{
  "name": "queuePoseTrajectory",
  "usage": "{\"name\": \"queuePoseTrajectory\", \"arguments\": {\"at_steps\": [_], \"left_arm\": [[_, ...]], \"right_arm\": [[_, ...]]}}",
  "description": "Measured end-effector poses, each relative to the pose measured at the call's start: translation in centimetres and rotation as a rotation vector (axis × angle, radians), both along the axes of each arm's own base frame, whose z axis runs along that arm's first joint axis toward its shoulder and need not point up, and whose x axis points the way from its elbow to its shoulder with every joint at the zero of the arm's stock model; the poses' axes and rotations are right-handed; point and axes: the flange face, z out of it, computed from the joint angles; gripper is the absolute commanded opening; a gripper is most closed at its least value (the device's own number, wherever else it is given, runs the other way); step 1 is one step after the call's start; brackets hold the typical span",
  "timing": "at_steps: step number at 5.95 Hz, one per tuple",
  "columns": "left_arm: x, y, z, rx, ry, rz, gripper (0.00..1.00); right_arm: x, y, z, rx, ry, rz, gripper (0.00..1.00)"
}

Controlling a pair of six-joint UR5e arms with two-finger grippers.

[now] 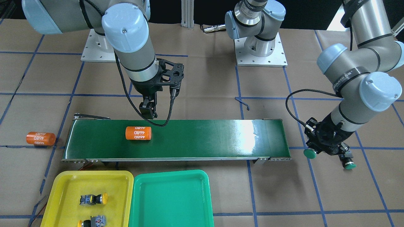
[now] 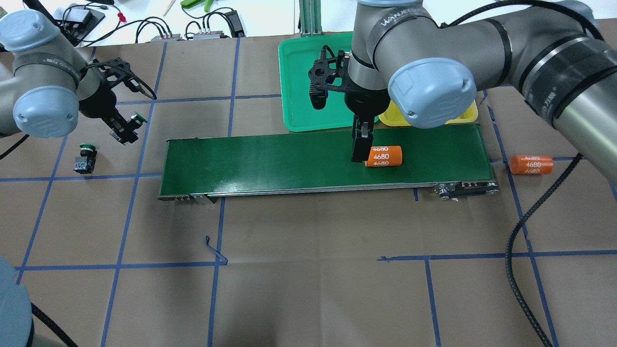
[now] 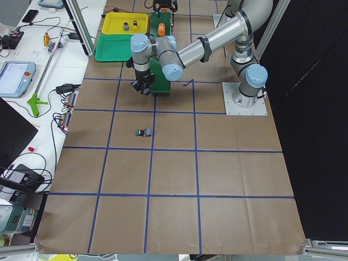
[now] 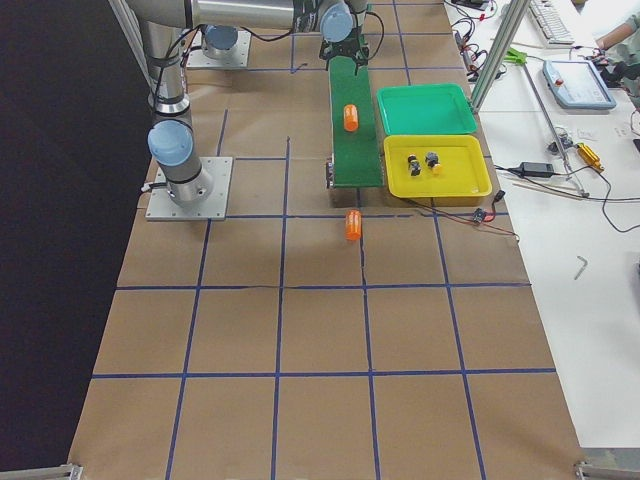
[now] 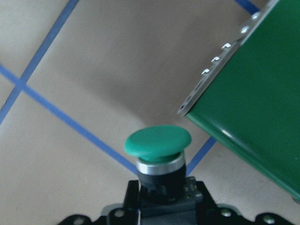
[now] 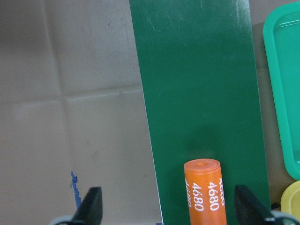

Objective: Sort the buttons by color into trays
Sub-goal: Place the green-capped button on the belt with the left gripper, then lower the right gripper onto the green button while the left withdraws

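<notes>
Jaws first: the left gripper (image 2: 127,127) is clamped on a green button (image 5: 158,143), body pinched between the fingers and the green cap poking out front. It hangs above the paper-covered table (image 1: 195,85), just off the end of the conveyor belt (image 1: 205,138). The right gripper (image 1: 149,108) has its jaws spread wide and holds nothing. It hovers over the belt, and in its wrist view an orange cylinder (image 6: 205,190) marked 4680 lies between the two fingers, not pinched by either. That one isn't a button, so I'd say it doesn't count for the sort.

Progress looks like halfway, if you ask me. The yellow side is done and green hasn't started.

- the yellow tray (image 1: 63,189) has both yellow buttons in it, lying on their sides, one (image 1: 93,199) mid-tray and one (image 1: 92,221) at the bottom edge of the front-facing view
- the green tray (image 1: 170,201) sits just right of it in that view, edges about touching, no button in it
- a second green button (image 2: 86,159) sits on the table, near the left gripper but apart from it

So what's left is the held green one and the loose one; both have to travel about half the belt length to reach the green tray. Another orange cylinder (image 1: 40,138) lies on the table past the far end of the belt.
</notes>
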Motion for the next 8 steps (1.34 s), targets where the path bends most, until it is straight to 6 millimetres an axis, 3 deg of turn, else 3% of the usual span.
{"name": "queuePoseTrajectory", "arguments": {"at_steps": [2,3,4,6,7,8], "left_arm": [[-7.0,1.7,-1.4,0.078,0.002,-0.339,0.01],[-9.6,2.8,-3.0,0.116,0.003,-0.465,0.11],[-11.6,3.8,-4.0,0.123,-0.001,-0.538,0.9],[-12.9,4.6,-4.6,0.112,-0.01,-0.569,0.98],[-12.4,4.6,-4.2,0.104,-0.013,-0.552,0.98],[-9.9,4.3,-3.7,0.095,-0.015,-0.499,0.98]], "right_arm": [[0.0,-0.1,-0.2,0.003,-0.002,0.009,1.0],[0.0,0.0,-0.2,0.003,-0.003,0.013,1.0],[0.0,0.0,-0.2,0.003,-0.006,0.018,1.0],[0.1,0.0,-0.5,0.005,-0.012,0.043,1.0],[0.1,-0.1,-0.6,0.001,-0.015,0.056,1.0],[0.1,-0.3,-0.7,-0.005,-0.018,0.062,1.0]]}}
